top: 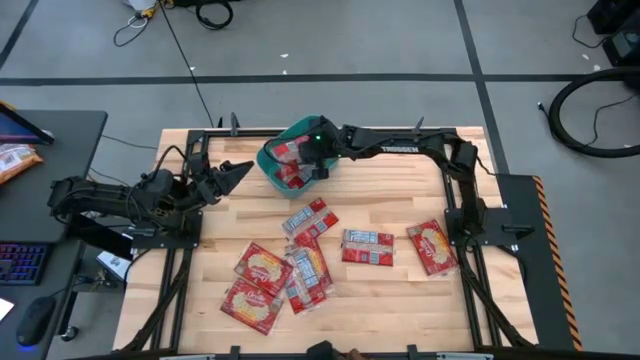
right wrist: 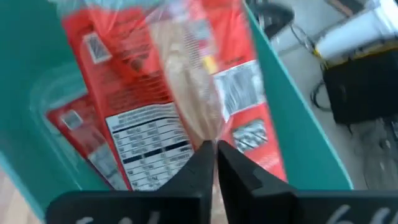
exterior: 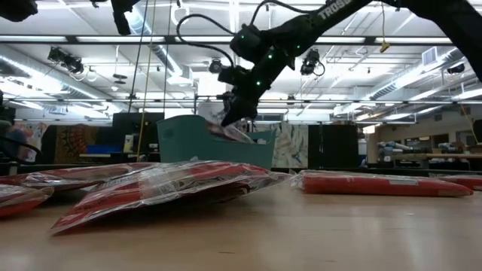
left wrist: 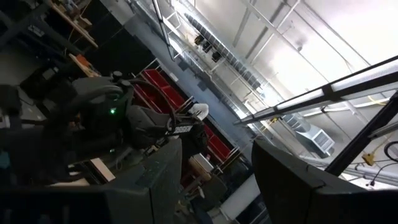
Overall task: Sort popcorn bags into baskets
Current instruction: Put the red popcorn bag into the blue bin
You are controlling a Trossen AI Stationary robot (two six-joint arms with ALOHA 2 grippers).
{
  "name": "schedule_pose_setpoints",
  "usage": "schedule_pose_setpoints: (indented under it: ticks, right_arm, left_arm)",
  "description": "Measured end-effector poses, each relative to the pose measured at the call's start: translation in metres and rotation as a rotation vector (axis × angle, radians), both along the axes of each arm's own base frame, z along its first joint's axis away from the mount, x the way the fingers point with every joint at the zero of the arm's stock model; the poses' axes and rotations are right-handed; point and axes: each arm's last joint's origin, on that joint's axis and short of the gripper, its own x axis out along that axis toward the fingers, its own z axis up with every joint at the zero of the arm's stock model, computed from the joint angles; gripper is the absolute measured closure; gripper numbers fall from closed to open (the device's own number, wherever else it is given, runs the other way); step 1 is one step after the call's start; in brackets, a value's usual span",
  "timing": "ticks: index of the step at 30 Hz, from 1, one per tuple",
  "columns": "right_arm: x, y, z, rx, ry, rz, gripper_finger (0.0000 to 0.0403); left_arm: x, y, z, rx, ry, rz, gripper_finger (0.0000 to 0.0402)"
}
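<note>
Pinching glossy crinkled packet (right wrist: 186, 81): right pincer (right wrist: 215, 155), teal tub (right wrist: 298, 137).

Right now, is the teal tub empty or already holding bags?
Holding bags: the teal tub has red popcorn bags inside, and the right gripper is shut on one above it.

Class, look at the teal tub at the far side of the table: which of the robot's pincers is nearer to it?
The right. The right pincer is over the teal tub, nipping a popcorn bag that hangs into it. The left pincer waits beside the tub, off to its left.
</note>
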Motion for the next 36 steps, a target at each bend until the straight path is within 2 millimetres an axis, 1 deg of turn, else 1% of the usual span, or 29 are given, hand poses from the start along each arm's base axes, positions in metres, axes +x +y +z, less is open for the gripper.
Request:
schedule_pose_setpoints:
  ticks: [5, 8, 11, 14, 17, 20, 23, 25, 28, 34, 36]
  right_arm:
    - [-0.003, 0.001, 0.008, 0.01, -0.021, -0.046, 0.0315]
    - [-0.007, 0.005, 0.022, -0.023, -0.042, -0.082, 0.0284]
    - [-0.013, 0.017, 0.04, -0.038, -0.061, -0.127, 0.0264]
    - [-0.023, 0.035, 0.062, -0.047, -0.063, -0.117, 0.0256]
    - [-0.035, 0.054, 0.084, 0.005, -0.106, -0.13, 0.0257]
    - [-0.045, 0.07, 0.1, 0.128, -0.167, -0.151, 0.0258]
    - [-0.053, 0.086, 0.112, 0.275, -0.206, -0.129, 0.0258]
    - [-0.057, 0.097, 0.116, 0.36, -0.209, -0.113, 0.0258]
    - [-0.061, 0.114, 0.117, 0.439, -0.189, -0.12, 0.0257]
    - [-0.061, 0.147, 0.105, 0.532, -0.096, -0.138, 0.0257]
    - [-0.057, 0.157, 0.099, 0.56, -0.065, -0.11, 0.0257]
  left_arm:
    - [0.0, 0.0, 0.0, 0.001, 0.006, 0.001, 0.0203]
    - [0.001, 0.0, -0.003, 0.003, 0.035, 0.0, 0.0203]
    - [0.004, -0.001, -0.01, -0.001, 0.108, -0.04, 0.0203]
    - [0.008, -0.004, -0.022, -0.029, 0.223, -0.137, 0.0203]
    - [0.009, -0.006, -0.038, -0.101, 0.363, -0.227, 0.0203]
    - [0.009, -0.008, -0.049, -0.162, 0.472, -0.298, 0.0203]
    - [0.008, -0.009, -0.057, -0.204, 0.552, -0.338, 0.0203]
    - [0.007, -0.01, -0.06, -0.226, 0.582, -0.352, 0.0203]
    - [0.006, -0.01, -0.064, -0.25, 0.615, -0.371, 0.0203]
    - [0.005, -0.011, -0.067, -0.261, 0.652, -0.385, 0.0203]
    - [0.006, -0.011, -0.067, -0.254, 0.655, -0.399, 0.0203]
